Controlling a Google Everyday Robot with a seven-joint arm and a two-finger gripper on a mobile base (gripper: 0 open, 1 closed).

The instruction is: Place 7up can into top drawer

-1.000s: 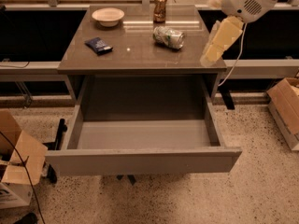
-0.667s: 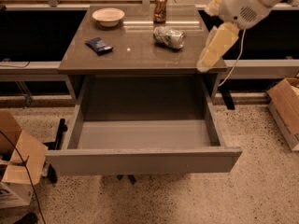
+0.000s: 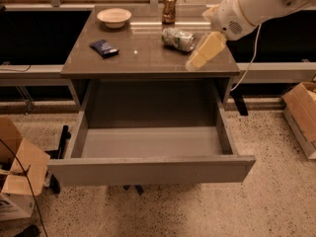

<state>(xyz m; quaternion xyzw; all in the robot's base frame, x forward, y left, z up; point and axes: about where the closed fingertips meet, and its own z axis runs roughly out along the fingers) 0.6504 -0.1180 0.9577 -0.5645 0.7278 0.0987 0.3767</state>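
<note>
The gripper (image 3: 196,59) has moved left and slightly down in the frame. A second ago its pale tip hung near the right edge of the worktop (image 3: 143,58). Now it is further in over the surface, close to the front edge and just below and right of the 7up can (image 3: 178,38). The white arm housing (image 3: 237,14) has shifted left and lower with it.
</note>
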